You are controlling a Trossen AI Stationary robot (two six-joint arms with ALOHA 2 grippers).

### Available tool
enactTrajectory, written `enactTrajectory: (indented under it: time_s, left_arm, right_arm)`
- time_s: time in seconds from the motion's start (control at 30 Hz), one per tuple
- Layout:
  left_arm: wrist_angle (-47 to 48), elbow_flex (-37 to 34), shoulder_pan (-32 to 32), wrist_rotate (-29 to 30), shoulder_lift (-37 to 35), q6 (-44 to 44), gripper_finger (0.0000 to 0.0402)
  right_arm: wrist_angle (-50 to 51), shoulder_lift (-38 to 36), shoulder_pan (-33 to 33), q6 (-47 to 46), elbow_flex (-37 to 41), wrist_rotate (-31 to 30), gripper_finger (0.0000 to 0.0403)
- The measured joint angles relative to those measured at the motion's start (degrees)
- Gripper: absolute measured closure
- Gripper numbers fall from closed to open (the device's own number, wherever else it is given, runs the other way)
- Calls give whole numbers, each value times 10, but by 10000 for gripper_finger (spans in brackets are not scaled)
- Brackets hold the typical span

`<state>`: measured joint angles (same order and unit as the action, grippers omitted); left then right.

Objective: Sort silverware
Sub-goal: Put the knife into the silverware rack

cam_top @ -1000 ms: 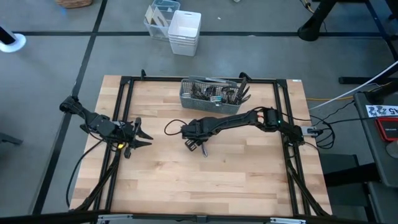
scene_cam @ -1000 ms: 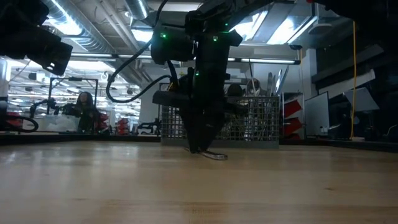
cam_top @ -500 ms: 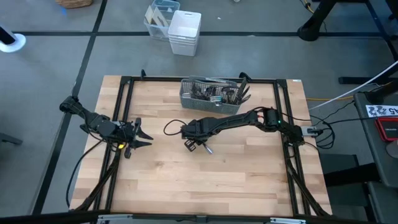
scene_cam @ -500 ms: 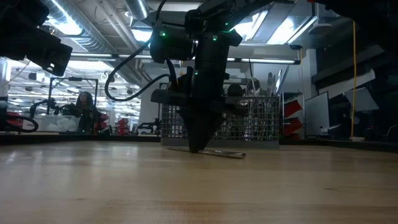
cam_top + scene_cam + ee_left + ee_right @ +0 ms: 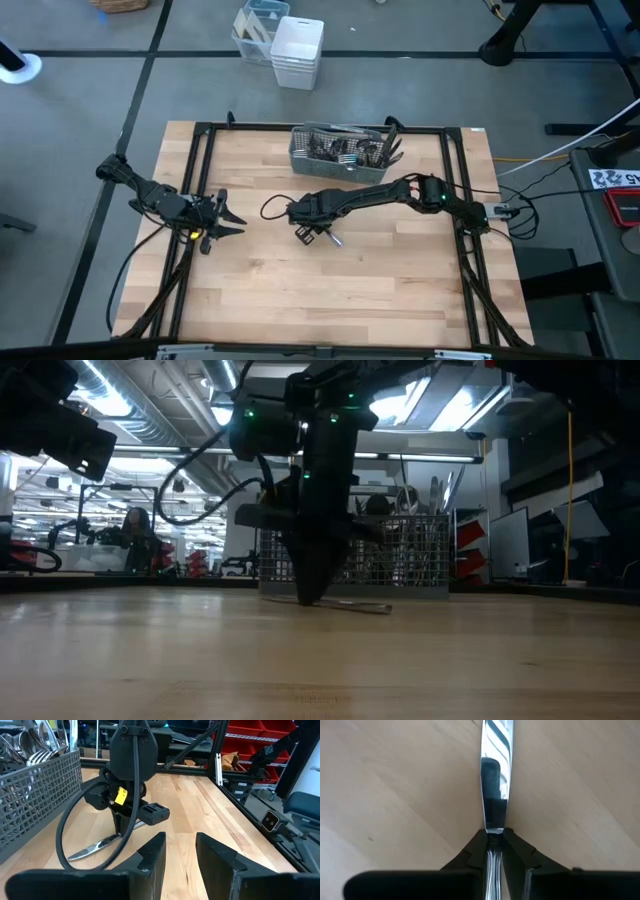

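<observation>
Right wrist view: right hand (image 5: 493,851) pinching a knife (image 5: 494,780) on the surface (image 5: 395,795).
Caddy (image 5: 338,153): just behind the knife.
Left hand (image 5: 226,218): spread, well apart from the caddy.

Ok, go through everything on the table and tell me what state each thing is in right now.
Knife: flat on the table, handle pinched.
Right gripper: shut on the knife, down at mid-table.
Left gripper: open, empty, waiting at the table's left.
Caddy: upright at the back edge, holding silverware.
</observation>
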<state>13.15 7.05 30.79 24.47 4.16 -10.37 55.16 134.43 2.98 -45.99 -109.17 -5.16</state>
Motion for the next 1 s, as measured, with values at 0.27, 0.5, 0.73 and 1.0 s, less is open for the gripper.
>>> enactTrajectory:
  time_s: [0.27, 0.5, 0.73, 1.0]
  left_arm:
    - [-1, 0, 0, 0, 0, -1, 302]
    - [-1, 0, 0, 0, 0, -2, 302]
    - [-2, 0, 0, 0, 0, -3, 302]
    - [-6, 0, 0, 0, 0, -3, 302]
  right_arm:
    - [-4, 1, 0, 17, -31, 4, 359]
    - [-19, 1, -1, 29, -32, 20, 359]
    - [-26, 0, -1, 47, -44, 59, 359]
    - [-17, -1, -1, 105, -124, 59, 360]
